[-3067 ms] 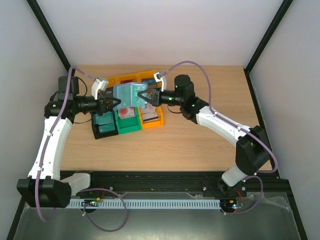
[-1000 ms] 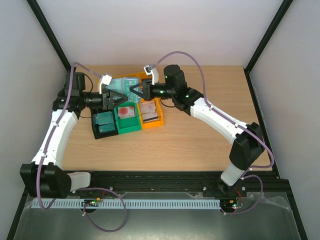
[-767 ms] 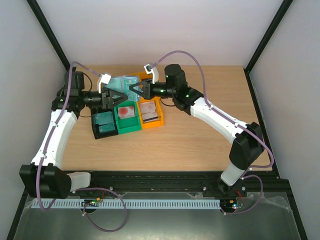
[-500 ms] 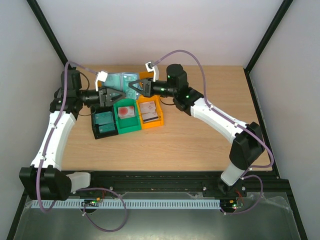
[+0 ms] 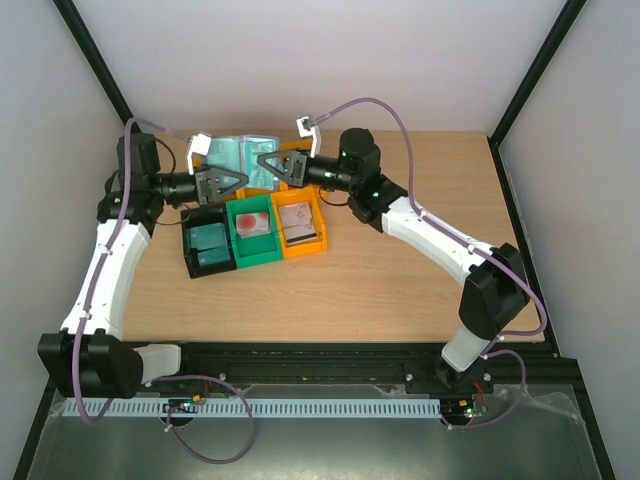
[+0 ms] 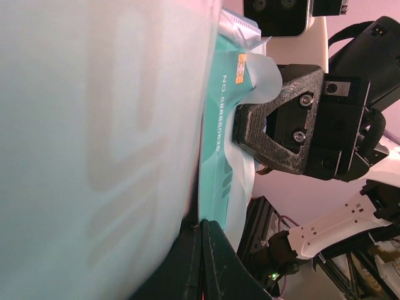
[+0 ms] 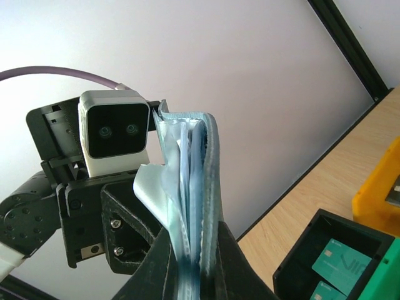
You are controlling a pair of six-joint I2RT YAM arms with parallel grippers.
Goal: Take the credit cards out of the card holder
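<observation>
My right gripper point(image 5: 264, 164) is clamped on the card holder point(image 5: 240, 153), holding it in the air, clear of the table point(image 5: 400, 290). My left gripper point(image 6: 202, 240) is squeezed fully closed at the holder's lower edge, just beside a teal credit card point(image 6: 215, 162) tucked in a pale sleeve. I cannot tell whether it pinches that card. Below the holder a black bin point(image 5: 208, 262), a green bin point(image 5: 255, 255) and an orange bin point(image 5: 305, 246) stand side by side, with other teal cards point(image 7: 340, 264) lying in the black one.
</observation>
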